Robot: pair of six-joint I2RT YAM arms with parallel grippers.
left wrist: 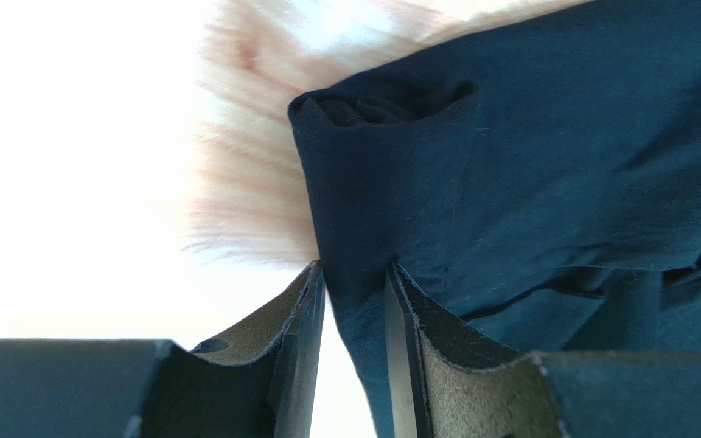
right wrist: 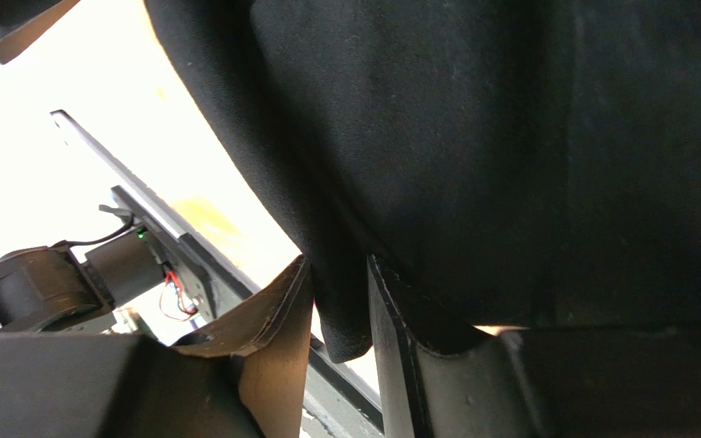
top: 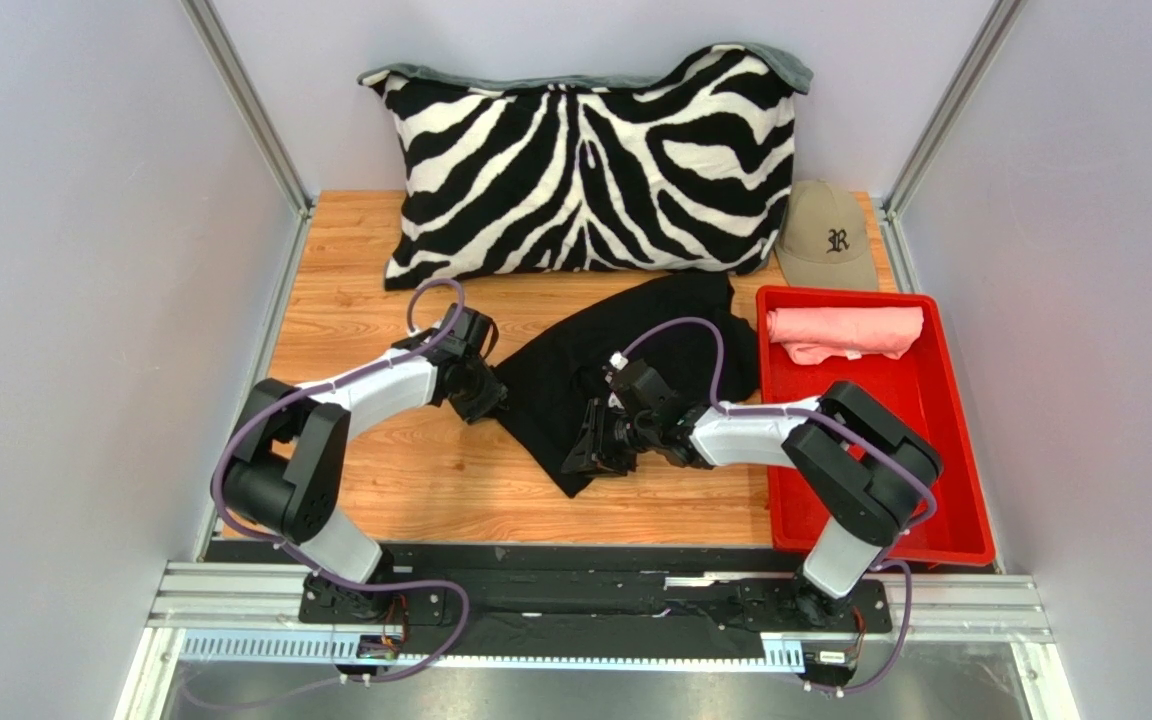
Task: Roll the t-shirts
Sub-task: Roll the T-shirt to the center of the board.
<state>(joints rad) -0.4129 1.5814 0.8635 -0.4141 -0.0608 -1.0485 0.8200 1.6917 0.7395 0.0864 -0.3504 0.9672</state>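
The black t-shirt (top: 642,353) lies crumpled on the wooden table in front of the pillow. My left gripper (top: 485,393) is at the shirt's left edge. In the left wrist view a sleeve of the black t-shirt (left wrist: 528,146) hangs between the fingers of the left gripper (left wrist: 354,274), which is open, with a gap beside the cloth. My right gripper (top: 597,443) is at the shirt's near corner. It (right wrist: 338,265) is open around a hanging fold of the black t-shirt (right wrist: 510,137). The salmon pink t-shirt (top: 845,330) lies rolled in the red tray (top: 943,450).
A zebra-striped pillow (top: 590,165) leans against the back wall. A tan cap (top: 827,237) sits behind the red tray at the right. Grey walls close in both sides. The metal rail (top: 597,600) with the arm bases runs along the near edge.
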